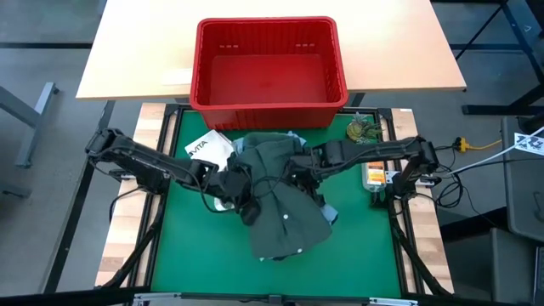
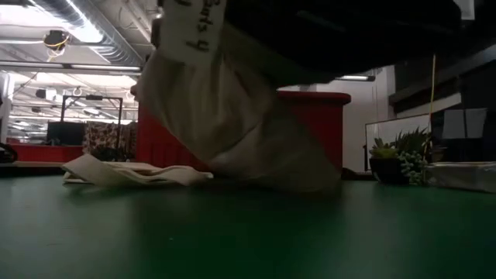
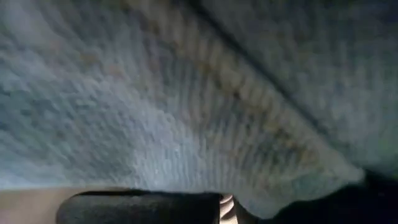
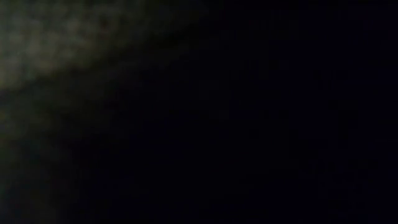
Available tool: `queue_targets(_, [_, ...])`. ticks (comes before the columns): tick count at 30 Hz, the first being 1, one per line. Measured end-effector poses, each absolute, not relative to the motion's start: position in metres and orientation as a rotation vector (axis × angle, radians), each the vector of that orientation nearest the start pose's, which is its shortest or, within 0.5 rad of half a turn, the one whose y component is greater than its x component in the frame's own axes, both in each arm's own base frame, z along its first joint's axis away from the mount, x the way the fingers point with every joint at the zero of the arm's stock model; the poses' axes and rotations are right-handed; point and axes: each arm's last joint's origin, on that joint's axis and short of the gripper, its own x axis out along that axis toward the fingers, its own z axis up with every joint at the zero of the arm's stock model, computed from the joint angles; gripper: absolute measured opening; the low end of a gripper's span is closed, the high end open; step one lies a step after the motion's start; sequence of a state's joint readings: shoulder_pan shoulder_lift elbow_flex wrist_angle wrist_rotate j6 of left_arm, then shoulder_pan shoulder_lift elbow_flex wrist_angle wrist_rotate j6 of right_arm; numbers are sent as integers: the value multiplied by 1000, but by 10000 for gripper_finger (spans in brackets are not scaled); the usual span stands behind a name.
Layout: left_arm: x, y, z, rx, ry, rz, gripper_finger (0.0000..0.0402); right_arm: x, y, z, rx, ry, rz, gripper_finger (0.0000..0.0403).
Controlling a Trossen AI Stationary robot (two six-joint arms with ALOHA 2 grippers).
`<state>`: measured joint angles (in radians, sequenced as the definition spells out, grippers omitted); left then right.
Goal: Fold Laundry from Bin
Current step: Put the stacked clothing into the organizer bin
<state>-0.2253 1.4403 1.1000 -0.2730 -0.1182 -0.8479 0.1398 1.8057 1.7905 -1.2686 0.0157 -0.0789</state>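
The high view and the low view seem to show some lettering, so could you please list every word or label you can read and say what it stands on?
"VITA": dark letters on the white bag lying on the green mat beside the dark olive-green garment; possibly only part of a longer word.
Handwritten dark letters on a white label in front of the pale hanging cloth in the low view: partly cut off, not readable for certain.
Orange item near the mat's right edge: any print is too small to read.

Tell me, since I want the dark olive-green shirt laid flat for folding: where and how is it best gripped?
Probably at the free lower hem of the dark olive-green shirt, which hangs from the grippers over the green mat, coming from the side away from the red bin. That edge hangs clear of both arms; the left gripper and right gripper already crowd its upper part.
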Motion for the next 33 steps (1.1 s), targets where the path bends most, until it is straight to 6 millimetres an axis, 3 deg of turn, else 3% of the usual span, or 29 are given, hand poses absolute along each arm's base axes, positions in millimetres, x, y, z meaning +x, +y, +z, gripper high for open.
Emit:
queue_targets(6, [312, -59, 300, -700, 582, 160, 12, 348, 35, 345, -139, 1275, 183, 0])
queue_targets(14, [310, -61, 299, -717, 611, 149, 13, 351, 30, 340, -66, 1278, 238, 0])
queue_targets(25, [292, -95, 289, -766, 779, 161, 13, 366, 55, 303, 21, 1195, 285, 0])
queue_targets(33, [277, -117, 265, -814, 854, 199, 14, 374, 76, 267, 59, 1113, 289, 0])
